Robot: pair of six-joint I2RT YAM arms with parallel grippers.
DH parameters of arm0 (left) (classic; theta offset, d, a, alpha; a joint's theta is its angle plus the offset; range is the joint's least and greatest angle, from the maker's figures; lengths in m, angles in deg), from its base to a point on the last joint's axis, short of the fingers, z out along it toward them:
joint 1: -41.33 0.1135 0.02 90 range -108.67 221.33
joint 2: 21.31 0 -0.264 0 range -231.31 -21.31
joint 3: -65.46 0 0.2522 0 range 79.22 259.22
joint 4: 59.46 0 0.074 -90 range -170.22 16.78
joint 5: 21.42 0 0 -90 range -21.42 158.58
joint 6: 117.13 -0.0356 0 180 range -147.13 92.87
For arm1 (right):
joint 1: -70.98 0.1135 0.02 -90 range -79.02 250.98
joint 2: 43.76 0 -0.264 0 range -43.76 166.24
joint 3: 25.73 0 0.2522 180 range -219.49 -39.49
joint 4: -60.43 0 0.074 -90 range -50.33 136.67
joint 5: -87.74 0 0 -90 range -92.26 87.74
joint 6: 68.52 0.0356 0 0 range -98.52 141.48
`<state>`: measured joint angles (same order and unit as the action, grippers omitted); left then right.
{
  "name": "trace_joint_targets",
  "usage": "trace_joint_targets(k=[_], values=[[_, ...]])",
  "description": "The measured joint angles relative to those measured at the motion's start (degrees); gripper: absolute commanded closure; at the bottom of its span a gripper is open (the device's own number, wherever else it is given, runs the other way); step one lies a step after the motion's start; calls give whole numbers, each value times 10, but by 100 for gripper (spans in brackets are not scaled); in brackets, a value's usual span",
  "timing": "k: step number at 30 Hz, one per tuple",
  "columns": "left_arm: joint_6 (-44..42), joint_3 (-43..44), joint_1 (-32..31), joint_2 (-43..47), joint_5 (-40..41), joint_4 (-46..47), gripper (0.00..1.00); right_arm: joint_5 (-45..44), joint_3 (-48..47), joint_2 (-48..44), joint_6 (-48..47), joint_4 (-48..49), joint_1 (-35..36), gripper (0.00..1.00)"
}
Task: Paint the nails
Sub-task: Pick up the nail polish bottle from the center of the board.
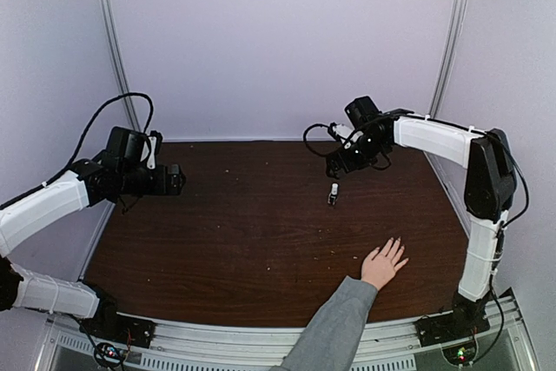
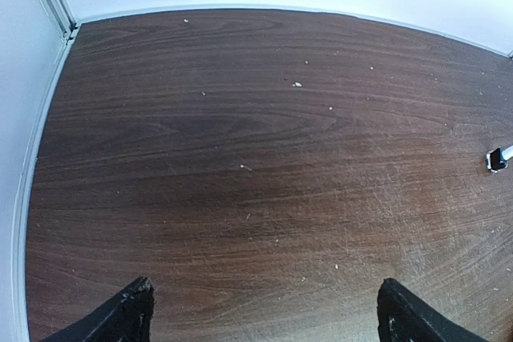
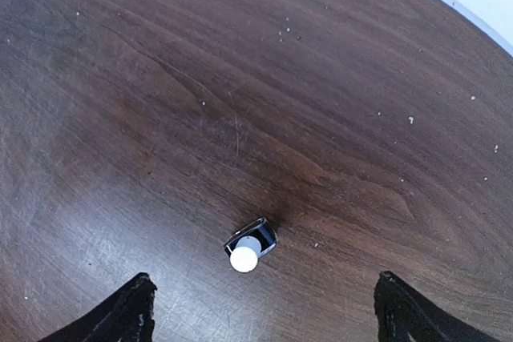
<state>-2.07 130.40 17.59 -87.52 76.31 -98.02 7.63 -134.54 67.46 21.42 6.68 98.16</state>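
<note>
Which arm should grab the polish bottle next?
Right. The right gripper hangs open right by the polish bottle, which sits centred in its wrist view. The left gripper, also open, is far off on the left side. The hand also lies on the right.

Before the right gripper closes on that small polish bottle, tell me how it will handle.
The polish bottle appears to stand upright, tall for its small dark base, so a sideways nudge would likely tip it. Its white cap looks round, so once down it may roll. It seems tiny beside the hand, so it is probably light.
</note>
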Motion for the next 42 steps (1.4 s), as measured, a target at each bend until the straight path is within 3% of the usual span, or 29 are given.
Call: trace_joint_targets(k=[12, 34, 42], values=[[1, -7, 0, 2, -5, 8, 2, -14, -32, 68, -1, -43, 8, 40], [10, -23, 0, 10, -4, 9, 2, -8, -33, 109, 9, -34, 13, 67], [12, -26, 0, 11, 2, 8, 2, -7, -33, 109, 14, -29, 14, 83]])
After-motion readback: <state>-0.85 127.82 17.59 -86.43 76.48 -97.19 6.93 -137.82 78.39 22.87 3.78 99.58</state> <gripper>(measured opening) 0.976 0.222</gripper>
